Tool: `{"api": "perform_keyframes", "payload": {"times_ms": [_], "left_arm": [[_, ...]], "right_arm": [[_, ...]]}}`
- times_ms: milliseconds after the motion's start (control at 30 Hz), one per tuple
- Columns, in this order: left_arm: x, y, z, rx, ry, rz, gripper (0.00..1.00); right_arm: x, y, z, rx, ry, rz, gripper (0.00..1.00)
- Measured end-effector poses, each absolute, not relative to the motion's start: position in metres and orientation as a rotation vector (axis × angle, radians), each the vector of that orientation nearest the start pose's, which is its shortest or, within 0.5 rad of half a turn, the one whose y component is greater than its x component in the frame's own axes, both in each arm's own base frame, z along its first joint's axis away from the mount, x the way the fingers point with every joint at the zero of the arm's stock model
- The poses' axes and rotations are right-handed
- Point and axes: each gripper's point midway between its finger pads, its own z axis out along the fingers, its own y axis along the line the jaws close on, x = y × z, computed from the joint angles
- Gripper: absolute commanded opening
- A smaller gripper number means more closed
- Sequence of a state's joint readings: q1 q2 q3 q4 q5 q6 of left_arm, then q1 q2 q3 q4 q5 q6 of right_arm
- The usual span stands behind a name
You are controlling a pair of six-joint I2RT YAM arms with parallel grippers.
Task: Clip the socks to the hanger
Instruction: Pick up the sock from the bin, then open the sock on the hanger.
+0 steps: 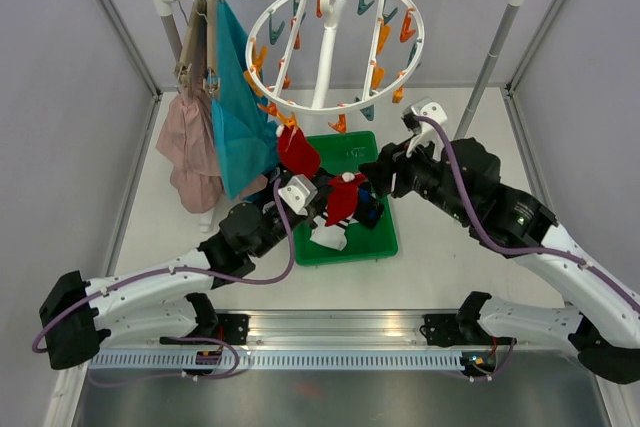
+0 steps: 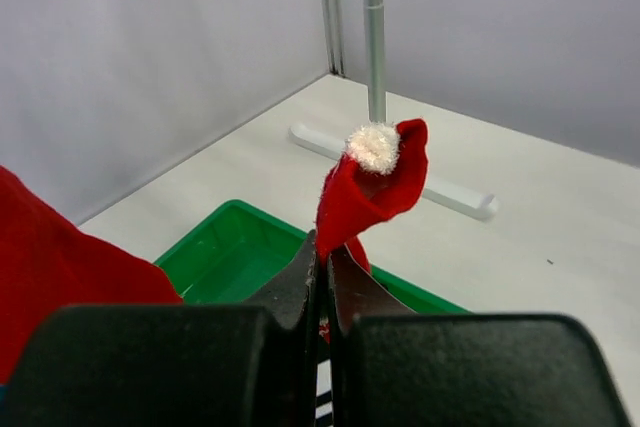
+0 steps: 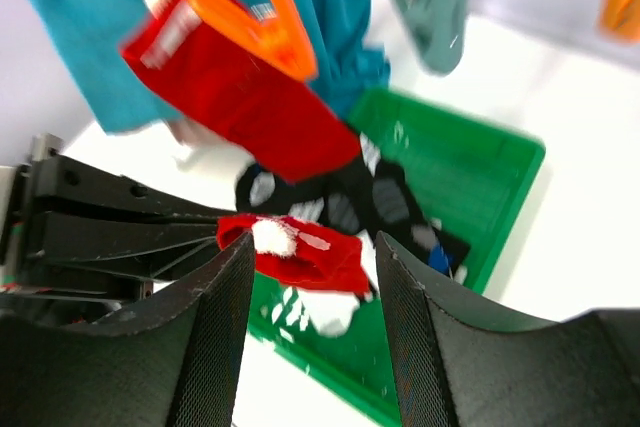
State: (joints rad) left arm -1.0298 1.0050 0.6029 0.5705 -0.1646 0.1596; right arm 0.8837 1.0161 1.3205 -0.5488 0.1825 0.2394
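Above the green tray (image 1: 350, 147), the left hand (image 2: 322, 252) clamps a red sock (image 2: 370, 192), its long axis running downward near the right hand (image 3: 312, 247), spread wide and empty; the hanger (image 1: 310, 107) hangs behind, higher up.

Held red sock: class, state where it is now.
Top view, centre: held red sock over the green tray, pinched by the left gripper, right of the clipped red sock.
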Motion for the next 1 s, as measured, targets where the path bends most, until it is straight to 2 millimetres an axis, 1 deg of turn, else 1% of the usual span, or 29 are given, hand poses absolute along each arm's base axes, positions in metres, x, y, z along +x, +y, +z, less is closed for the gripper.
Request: {"api": "perform_keyframes", "payload": {"times_ms": [100, 200, 267, 367, 633, 800, 1000], "left_arm": [[0.224, -0.299, 0.304, 0.626, 1.268, -0.623, 0.02], [0.228, -0.295, 0.303, 0.587, 1.302, -0.621, 0.02], [0.230, -0.293, 0.302, 0.563, 1.330, -0.618, 0.02], [0.234, -0.289, 0.302, 0.509, 1.364, -0.616, 0.02], [0.241, -0.278, 0.309, 0.420, 1.412, -0.596, 0.02], [0.240, -0.273, 0.310, 0.402, 1.421, -0.588, 0.02], [0.240, -0.273, 0.311, 0.403, 1.423, -0.586, 0.02]], "right_arm": [[0.222, 0.236, 0.392, -0.458, 1.699, 0.656, 0.59], [0.220, 0.238, 0.409, -0.467, 1.613, 0.686, 0.59], [0.222, 0.242, 0.418, -0.472, 1.568, 0.694, 0.57], [0.226, 0.249, 0.425, -0.484, 1.526, 0.698, 0.58], [0.237, 0.270, 0.427, -0.560, 1.454, 0.674, 0.59], [0.247, 0.279, 0.418, -0.600, 1.443, 0.626, 0.60], [0.260, 0.288, 0.410, -0.623, 1.443, 0.581, 0.60]]}}
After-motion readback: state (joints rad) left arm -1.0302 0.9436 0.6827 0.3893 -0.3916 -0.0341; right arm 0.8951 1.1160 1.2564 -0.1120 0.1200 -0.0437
